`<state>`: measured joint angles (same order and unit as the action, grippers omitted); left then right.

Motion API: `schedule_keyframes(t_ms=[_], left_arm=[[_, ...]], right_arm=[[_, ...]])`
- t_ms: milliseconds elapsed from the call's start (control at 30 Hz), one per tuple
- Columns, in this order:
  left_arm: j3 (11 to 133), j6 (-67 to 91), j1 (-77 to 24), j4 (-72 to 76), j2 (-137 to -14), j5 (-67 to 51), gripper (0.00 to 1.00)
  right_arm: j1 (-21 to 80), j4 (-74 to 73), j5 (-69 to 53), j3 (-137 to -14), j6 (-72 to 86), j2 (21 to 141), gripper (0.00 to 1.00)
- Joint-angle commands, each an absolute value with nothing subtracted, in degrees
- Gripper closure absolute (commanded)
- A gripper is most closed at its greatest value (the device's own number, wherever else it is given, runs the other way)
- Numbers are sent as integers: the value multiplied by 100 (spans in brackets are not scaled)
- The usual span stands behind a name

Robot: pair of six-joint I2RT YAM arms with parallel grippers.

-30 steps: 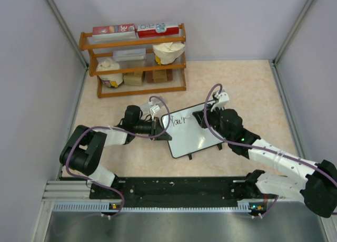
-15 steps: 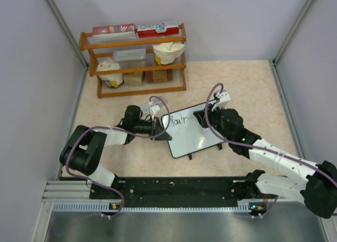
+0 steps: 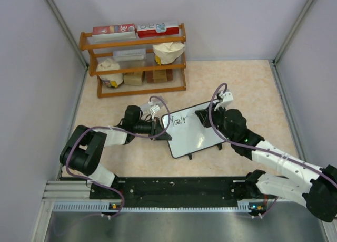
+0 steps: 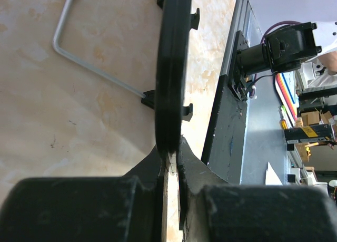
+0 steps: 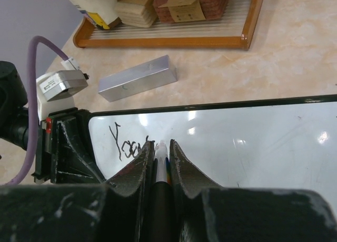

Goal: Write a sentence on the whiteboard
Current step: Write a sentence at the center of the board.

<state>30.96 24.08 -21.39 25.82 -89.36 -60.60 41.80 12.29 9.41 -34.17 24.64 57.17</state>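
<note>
The whiteboard [image 3: 192, 132] lies tilted on the table; it also shows in the right wrist view [image 5: 253, 142] and edge-on in the left wrist view [image 4: 171, 68]. Black script reading roughly "You'r" [image 5: 126, 146] sits at its upper left corner [image 3: 179, 121]. My left gripper [image 3: 159, 128] is shut on the board's left edge, its jaws pinching the black frame [image 4: 172, 153]. My right gripper [image 3: 201, 117] is shut on a marker [image 5: 161, 168], whose tip rests on the board just right of the written letters.
A wooden rack [image 3: 136, 60] with bags and boxes stands at the back left. A silver metal block [image 5: 138, 78] lies on the table between the rack and the board. The board's wire stand [image 4: 87, 63] shows under it. Grey walls close in the sides.
My right gripper with the marker has shifted slightly to the right along the first line. The left gripper and the board have not moved.
</note>
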Motion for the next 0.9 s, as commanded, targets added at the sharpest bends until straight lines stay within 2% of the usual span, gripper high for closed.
schedule_keyframes(t_ms=[0, 867], left_arm=[[3059, 2206, -2180, 2505, -8938, -6117, 100], [3067, 2215, -2180, 2505, -8947, -6117, 100]], right_arm=[[4113, 1380, 967, -3401, 2443, 5458, 100], [4113, 1380, 782, -3181, 2522, 5748, 100]])
